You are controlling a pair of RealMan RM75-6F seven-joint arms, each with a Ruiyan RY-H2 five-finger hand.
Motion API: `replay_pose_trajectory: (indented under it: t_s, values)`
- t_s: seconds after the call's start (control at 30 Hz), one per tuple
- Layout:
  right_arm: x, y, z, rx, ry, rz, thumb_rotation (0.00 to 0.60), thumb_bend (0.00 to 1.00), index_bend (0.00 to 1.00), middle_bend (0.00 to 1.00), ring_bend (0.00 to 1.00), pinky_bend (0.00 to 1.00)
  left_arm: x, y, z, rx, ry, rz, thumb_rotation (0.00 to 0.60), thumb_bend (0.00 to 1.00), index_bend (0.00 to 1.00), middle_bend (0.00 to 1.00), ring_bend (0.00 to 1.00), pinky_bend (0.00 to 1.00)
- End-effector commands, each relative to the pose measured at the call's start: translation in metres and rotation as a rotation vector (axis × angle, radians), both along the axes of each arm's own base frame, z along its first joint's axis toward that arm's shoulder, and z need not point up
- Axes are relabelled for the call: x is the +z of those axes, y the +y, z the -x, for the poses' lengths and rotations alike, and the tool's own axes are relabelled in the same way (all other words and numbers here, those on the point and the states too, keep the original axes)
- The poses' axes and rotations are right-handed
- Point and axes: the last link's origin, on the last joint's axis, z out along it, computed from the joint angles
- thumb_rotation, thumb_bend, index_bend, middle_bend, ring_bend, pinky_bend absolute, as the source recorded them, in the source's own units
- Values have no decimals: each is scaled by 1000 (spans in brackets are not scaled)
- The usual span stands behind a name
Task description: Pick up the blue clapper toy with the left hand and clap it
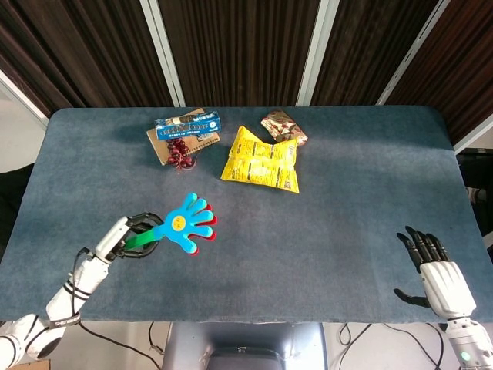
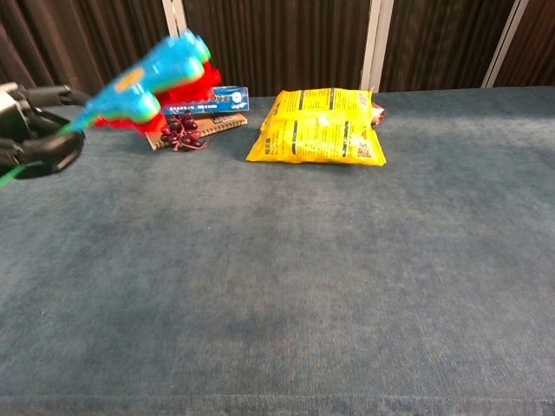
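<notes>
The blue clapper toy (image 1: pixel 187 223) has a blue hand-shaped paddle over red ones and a green handle. My left hand (image 1: pixel 129 237) grips that handle at the table's front left and holds the toy above the cloth. In the chest view the clapper toy (image 2: pixel 152 82) tilts up toward the back, with my left hand (image 2: pixel 35 130) at the left edge wrapped around the handle. My right hand (image 1: pixel 435 271) hovers at the front right corner, fingers spread, holding nothing; the chest view does not show it.
A yellow snack bag (image 1: pixel 262 159) lies at the back centre with a brown packet (image 1: pixel 283 126) behind it. A blue box (image 1: pixel 187 122), a brown booklet (image 1: pixel 166 147) and dark red beads (image 1: pixel 179 152) sit at the back left. The blue table cloth (image 1: pixel 323 231) spans the whole surface.
</notes>
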Motion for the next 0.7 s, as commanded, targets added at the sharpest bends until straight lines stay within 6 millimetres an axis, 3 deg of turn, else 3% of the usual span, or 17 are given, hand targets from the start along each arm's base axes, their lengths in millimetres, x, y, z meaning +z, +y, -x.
replay_pose_trajectory:
  t_s: [0.03,0.3,0.53,0.7]
  values:
    - [1,0,0,-1,-1,4,600,40,0,0,0,0,-27,-1,-2,-46,134,7,600,676,900,907,709,1000]
    - [3,0,1,-4,0,10,600,40,0,0,0,0,-36,12,-7,58,117,15,600,654,900,908,703,1000]
    - [7,3,0,1,-12,25,600,40,0,0,0,0,-71,20,3,-14,358,24,600,639,900,908,668,1000]
    - [12,4,1,1,-17,32,600,40,0,0,0,0,-82,29,9,-25,451,-56,600,605,887,889,611,958]
